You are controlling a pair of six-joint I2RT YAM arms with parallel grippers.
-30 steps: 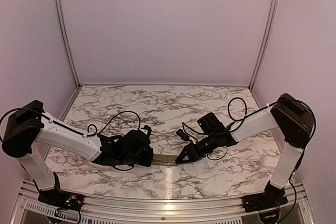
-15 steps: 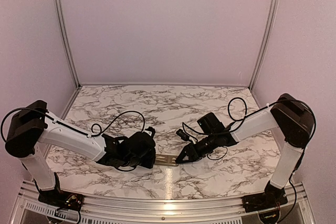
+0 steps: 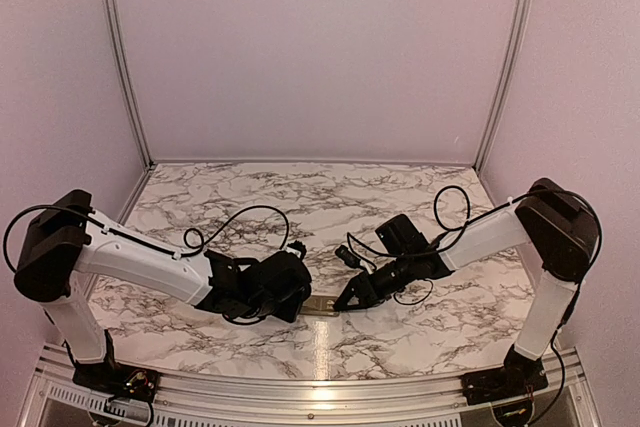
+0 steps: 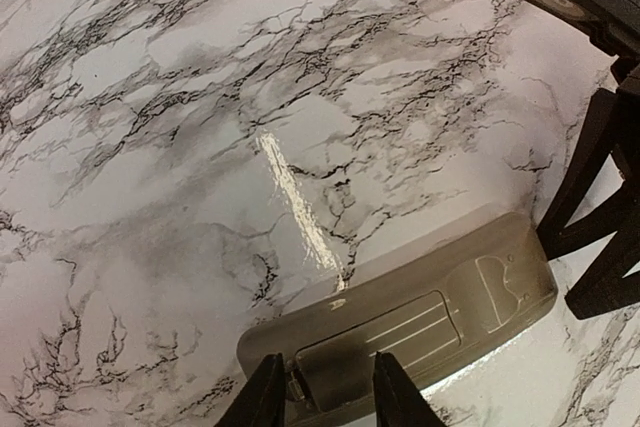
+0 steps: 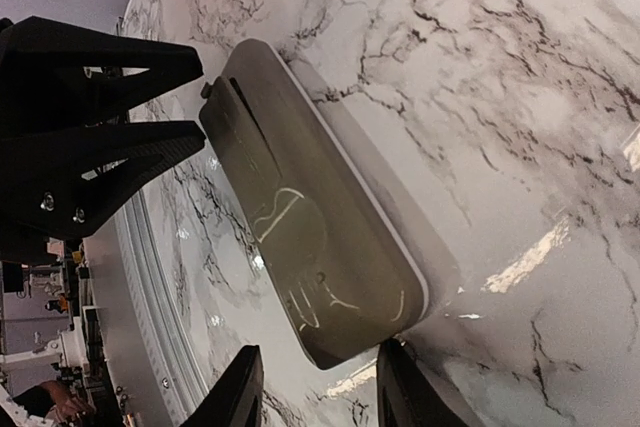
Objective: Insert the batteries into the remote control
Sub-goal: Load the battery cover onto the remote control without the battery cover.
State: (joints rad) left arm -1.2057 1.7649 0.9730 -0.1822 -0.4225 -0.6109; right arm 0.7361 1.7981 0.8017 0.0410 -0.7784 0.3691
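Left pincer (image 4: 328, 377): fingers slightly parted, straddling one end of the remote control (image 4: 420, 312), no grip evident. Right pincer (image 5: 320, 362): clamped across the opposite end. Remote control: back up, flat on marble desk (image 4: 200, 97), mid near edge. Surroundings: black cables (image 3: 232, 222).

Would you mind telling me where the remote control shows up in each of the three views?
Top external: remote control, low centre, a tan sliver.
Left wrist: bottom right, grey-tan back up.
Right wrist: centre, lying diagonally.
Shared landmark: the marble table.
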